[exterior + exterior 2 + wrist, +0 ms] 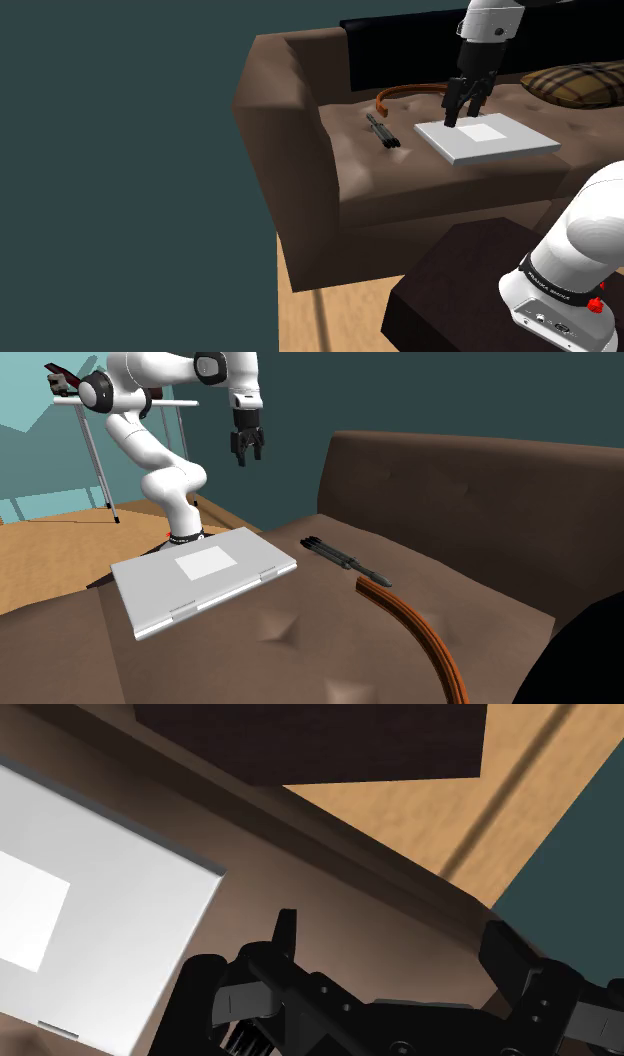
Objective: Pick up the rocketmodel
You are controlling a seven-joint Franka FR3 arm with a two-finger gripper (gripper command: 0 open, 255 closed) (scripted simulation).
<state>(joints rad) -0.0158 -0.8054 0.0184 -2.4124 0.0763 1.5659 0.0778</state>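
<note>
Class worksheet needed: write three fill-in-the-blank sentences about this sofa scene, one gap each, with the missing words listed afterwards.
1. The claw hangs above the sofa, ____ and holding nothing.
2. The dark rocket model lies on the seat of the sofa, whose colour is ____.
3. The grey laptop lying near the rocket model has its lid ____.

Missing words: open; brown; closed.
</note>
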